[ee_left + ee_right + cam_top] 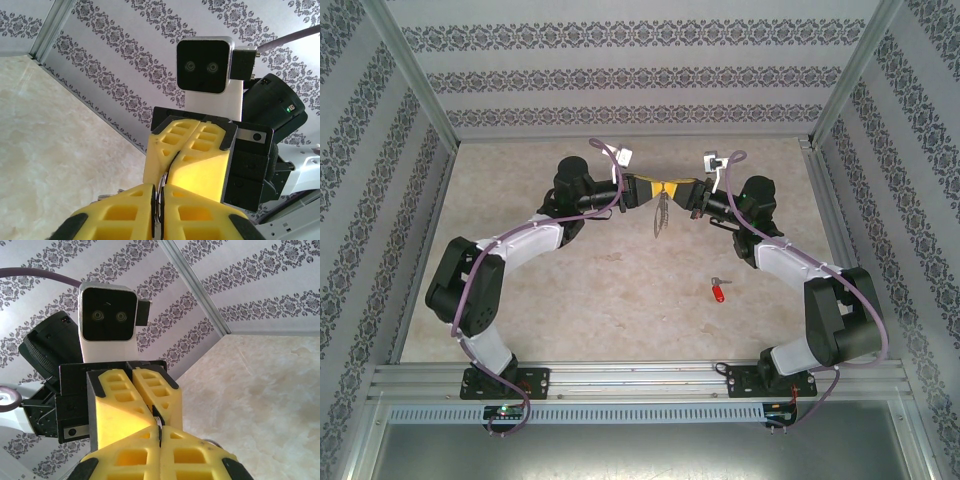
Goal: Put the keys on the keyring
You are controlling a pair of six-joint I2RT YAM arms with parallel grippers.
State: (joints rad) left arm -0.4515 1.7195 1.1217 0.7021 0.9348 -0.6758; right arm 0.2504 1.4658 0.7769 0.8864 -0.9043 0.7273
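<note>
From above, my left jaws and right jaws meet tip to tip, both nipped narrow on the top of the keyring (662,212). Its long axis hangs down from them toward the desk (570,300). The key (718,291) lies flat on the desk, well apart from the keyring on its near-right side, with the red head nearest me and the blade pointing roughly back at the keyring. My right arm (790,265) is the closer 1.

At my left wrist, my jaws pinch the keyring's thin wire (159,200), with the right jaws facing them just past it.

At my right wrist, my jaws are clamped on that same wire (158,422), with the left jaws straight across. I judge the right side should fetch the key.
</note>
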